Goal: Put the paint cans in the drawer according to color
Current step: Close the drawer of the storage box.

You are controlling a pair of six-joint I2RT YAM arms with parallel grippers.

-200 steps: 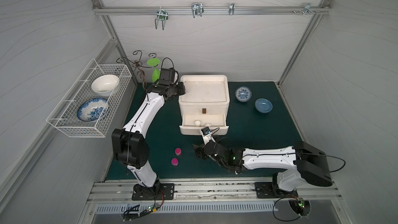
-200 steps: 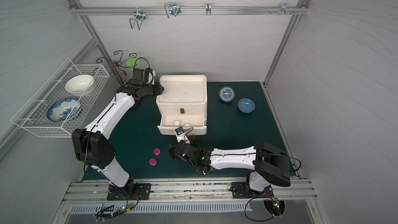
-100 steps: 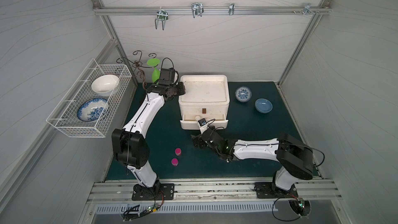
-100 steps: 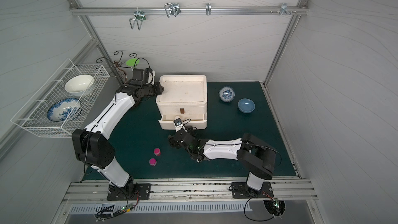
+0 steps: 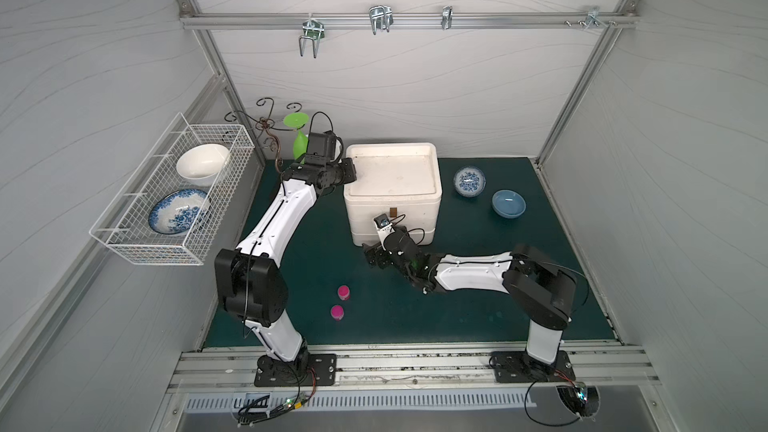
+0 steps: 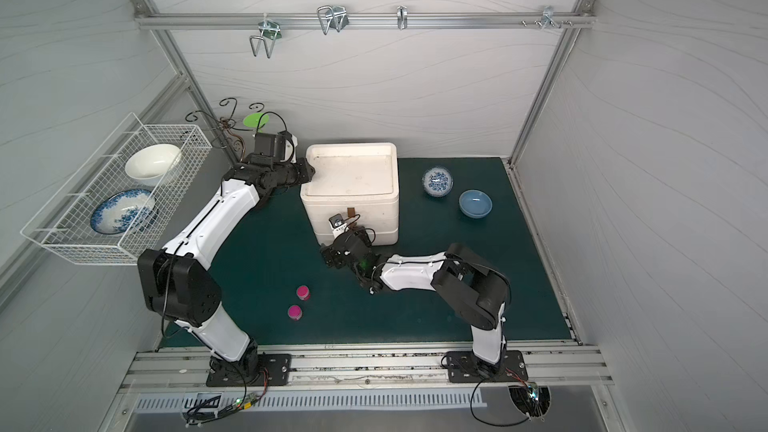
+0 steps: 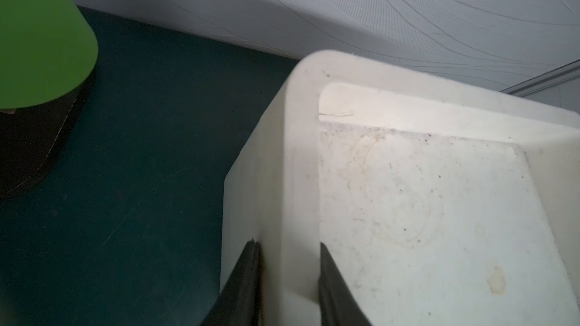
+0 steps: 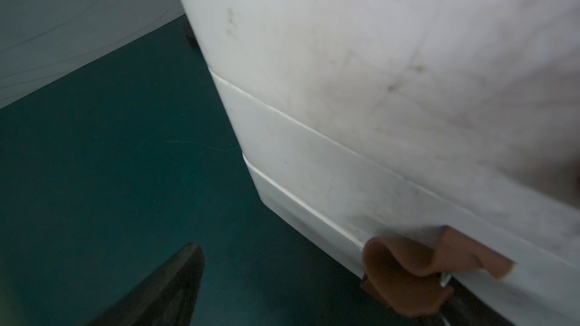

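Observation:
The drawer (image 5: 392,176), a white chest, stands mid-mat in both top views, all its fronts flush. My left gripper (image 5: 348,172) is shut on the chest's top left rim (image 7: 301,183), one finger outside and one inside. My right gripper (image 5: 376,257) sits low against the chest's front, open; a brown tab handle (image 8: 405,271) is bent against one finger, and the other finger (image 8: 169,283) hangs over bare mat. Two magenta paint cans (image 5: 343,292) (image 5: 337,312) stand on the mat near the front, left of the right arm. No other cans show.
Two blue bowls (image 5: 469,181) (image 5: 508,203) lie right of the chest. A white wire basket (image 5: 124,238) with two bowls hangs on the left wall. A green stemmed cup (image 5: 296,120) and a curly metal stand (image 5: 270,126) sit in the back left corner.
A drawer that stood pulled out with cans inside is now pushed in flush. My right gripper has moved forward against the chest's front. The left arm has not moved.

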